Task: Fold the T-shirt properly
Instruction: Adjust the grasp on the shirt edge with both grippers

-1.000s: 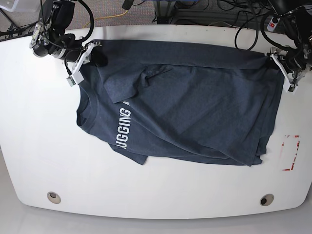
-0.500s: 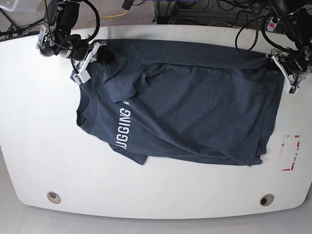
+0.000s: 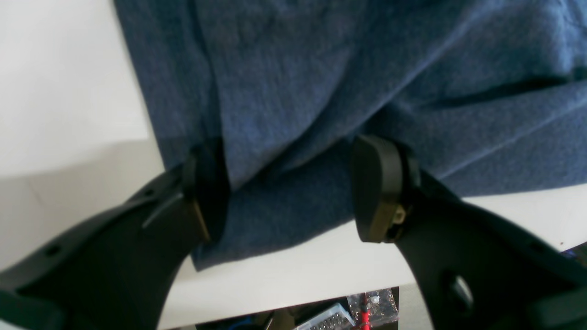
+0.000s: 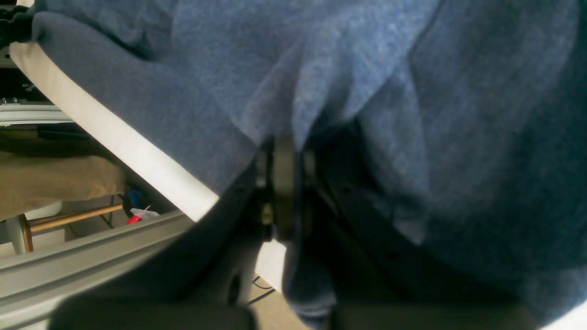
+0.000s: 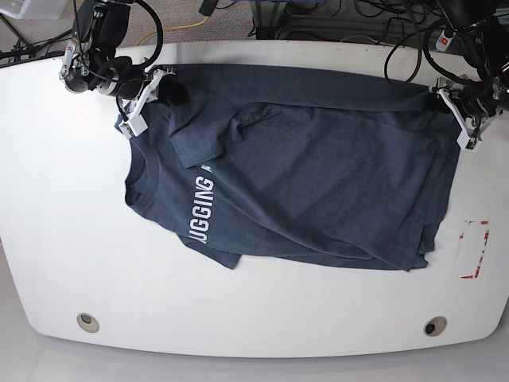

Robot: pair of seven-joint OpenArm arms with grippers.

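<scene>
Navy cloth fills the left wrist view: the shirt point(image 3: 348, 82) lies on the white tabletop point(image 3: 69, 82), its hem corner running down between the left jaws point(image 3: 289, 192). These jaws stand wide apart, 1 pad on each side of the fabric, straddling it without pinching. The cloth there rests flat and unlifted.

Right wrist view: the right jaws point(image 4: 284, 183) are pressed together with a fold of shirt point(image 4: 229, 91) caught between the pads, cloth draping over both sides. The tabletop's edge point(image 4: 114, 142) runs just beside the pinch, so this grip sits at the shirt's far rim.

Base view: the shirt point(image 5: 318, 159) lies spread across the middle of the tabletop point(image 5: 64, 239), partly folded, white lettering point(image 5: 203, 208) showing near the collar end. The right jaws point(image 5: 143, 99) sit at the far corner on that view's left, the left jaws point(image 5: 465, 119) at the far corner on its right. Compared with 1 second ago, the right arm has drawn up and inward along the far edge and settled, hardly shifting in the last half second; the corner under it has bunched slightly. The left arm has barely moved, edging a little inward along the far rim.

My reading: 1 corner is secured and the other not yet. The left jaws need to close on the hem before both corners can be lifted and carried over for the next fold.
</scene>
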